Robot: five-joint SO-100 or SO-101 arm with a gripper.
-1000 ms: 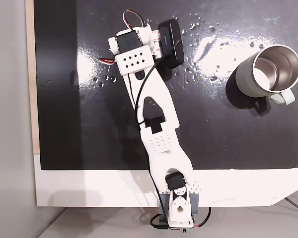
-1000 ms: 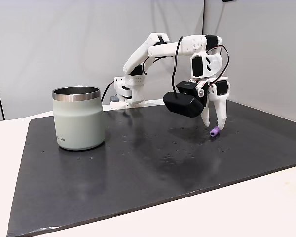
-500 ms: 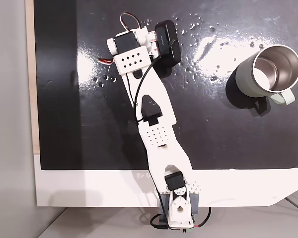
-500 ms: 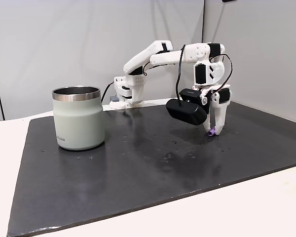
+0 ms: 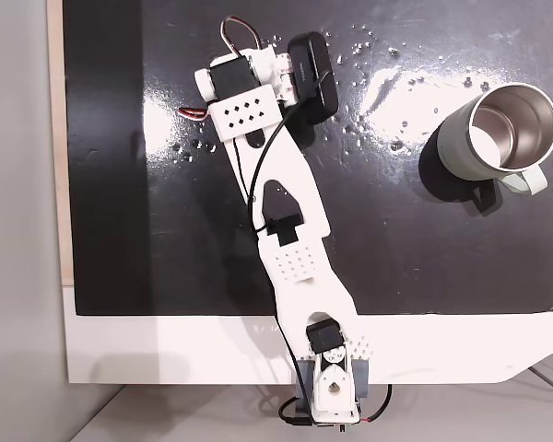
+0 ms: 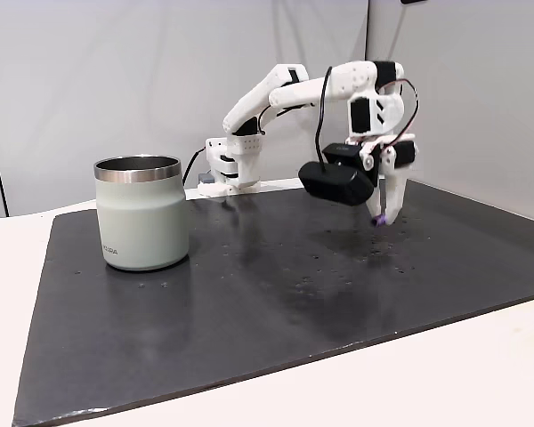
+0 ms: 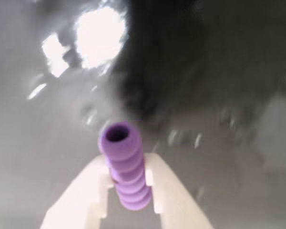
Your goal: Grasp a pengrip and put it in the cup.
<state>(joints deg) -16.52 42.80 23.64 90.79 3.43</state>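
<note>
since the gripper (image 7: 128, 202) pinches the pengrip (image 7: 125, 164) only by its lower half at bottom centre of the wrist view, it could pivot or slip out on the way to the cup (image 6: 142, 213), far left in the side fixed view.

Bright overhead light glares on the glossy black mat (image 5: 396, 83); wrist view blurred.
</note>
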